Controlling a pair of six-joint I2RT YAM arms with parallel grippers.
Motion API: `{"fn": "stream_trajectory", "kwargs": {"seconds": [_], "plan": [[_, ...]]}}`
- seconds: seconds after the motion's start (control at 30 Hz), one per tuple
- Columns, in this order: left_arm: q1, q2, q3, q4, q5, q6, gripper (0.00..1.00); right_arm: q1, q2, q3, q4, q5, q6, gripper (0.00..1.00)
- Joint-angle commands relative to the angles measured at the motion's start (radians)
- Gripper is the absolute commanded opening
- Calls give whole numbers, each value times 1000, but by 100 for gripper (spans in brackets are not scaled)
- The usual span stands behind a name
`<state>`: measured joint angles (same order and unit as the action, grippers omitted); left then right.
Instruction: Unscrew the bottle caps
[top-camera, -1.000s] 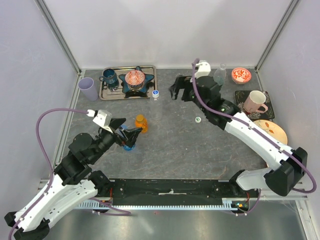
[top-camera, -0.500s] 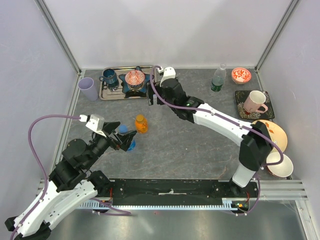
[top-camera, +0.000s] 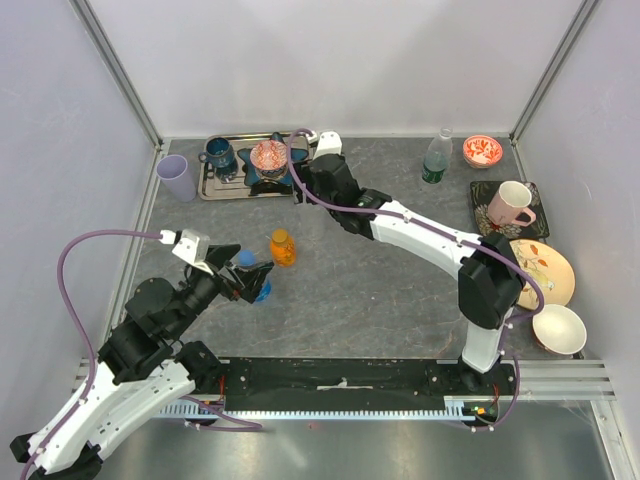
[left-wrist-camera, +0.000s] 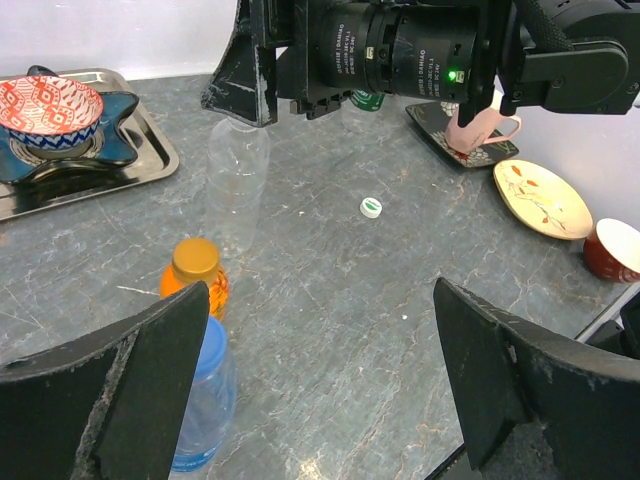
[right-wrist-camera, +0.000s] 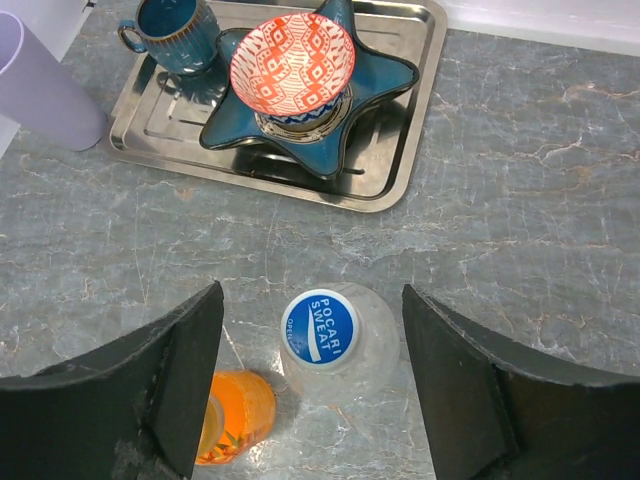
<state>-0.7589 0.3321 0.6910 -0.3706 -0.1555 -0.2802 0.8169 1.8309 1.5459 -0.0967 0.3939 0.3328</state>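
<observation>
At the near left, the left fingers (left-wrist-camera: 110, 400) were spread wide, pinching nothing. Low between them, close against the finger at 9 o'clock in the left wrist view, stood a blue-tinted bottle (left-wrist-camera: 212, 400) with its blue cap (left-wrist-camera: 211, 336) on. Whether finger and bottle touched could not be told. Just beyond at 12 o'clock stood a small orange bottle (left-wrist-camera: 180, 287) of orange drink under its orange cap (left-wrist-camera: 195, 257). The white-and-green cap (left-wrist-camera: 371, 207) lay loose on the gray tabletop (top-camera: 340, 300), off at 2 o'clock. Farther on, a clear Pocari Sweat bottle (left-wrist-camera: 237, 190) stood upright with its white-and-blue cap (right-wrist-camera: 321, 326) in place. The right fingers (right-wrist-camera: 180, 380) were spread to either side of that cap, apart from it.

At the far left a steel tray (right-wrist-camera: 397, 150) held a blue mug (right-wrist-camera: 170, 25) and a blue star-shaped dish (right-wrist-camera: 385, 78) with a red patterned bowl (right-wrist-camera: 292, 62) in it. A lilac cup (right-wrist-camera: 40, 90) stood at the tray's 9 o'clock. The right arm (top-camera: 420, 232) lay across the tabletop from 4 o'clock toward the tray. Along the right side, near to far, were a white bowl (top-camera: 558, 328), a cream plate (top-camera: 553, 262), a pink mug (top-camera: 512, 203) on a dark square plate (top-camera: 478, 192), a red bowl (top-camera: 482, 150) and a green-labelled bottle (top-camera: 435, 160).
</observation>
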Motion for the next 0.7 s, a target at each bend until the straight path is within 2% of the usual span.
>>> {"fn": "stream_trajectory", "kwargs": {"seconds": [0.0, 0.23, 0.33, 0.37, 0.53, 0.67], "plan": [[0, -4, -10, 6, -9, -8, 100, 1, 22, 28, 31, 3, 3, 76], [0, 7, -11, 15, -9, -4, 100, 1, 10, -10, 31, -4, 17, 68], [0, 19, -8, 22, -7, -1, 99, 1, 2, -23, 32, -9, 18, 57], [0, 21, -10, 27, -7, -1, 100, 1, 1, -30, 32, -10, 18, 50], [0, 41, -7, 38, -9, 9, 100, -1, -27, -81, 45, -9, 23, 43], [0, 56, 8, 55, -21, 32, 100, -2, -74, -113, 46, 0, 31, 32]]}}
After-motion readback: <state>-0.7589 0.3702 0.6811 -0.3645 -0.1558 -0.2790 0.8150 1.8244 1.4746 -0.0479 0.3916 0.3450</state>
